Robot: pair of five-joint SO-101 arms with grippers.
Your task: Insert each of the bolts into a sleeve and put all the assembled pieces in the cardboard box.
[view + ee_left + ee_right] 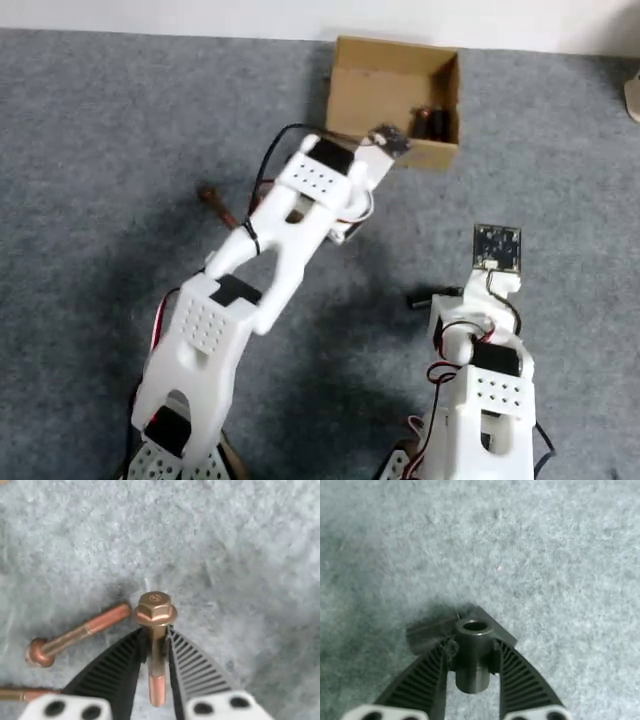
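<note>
My left gripper (pixel 156 631) is shut on the shank of a copper bolt (pixel 155 609), whose hex head sticks out past the fingertips above the grey carpet. Two more copper bolts lie on the carpet, one (pixel 75 636) close beside the held one and another (pixel 14 695) at the picture's edge. My right gripper (pixel 472 645) is shut on a black sleeve (pixel 472 660), its open bore facing the camera. In the high view the left arm (pixel 300 210) stretches toward the cardboard box (pixel 352 95), and the right arm (pixel 480 330) holds the sleeve (pixel 420 298) low at the right.
Dark assembled pieces (pixel 430 122) lie in the box's right corner. A loose bolt (pixel 215 205) rests on the carpet left of the left arm. Open carpet lies between the two arms and to the far left.
</note>
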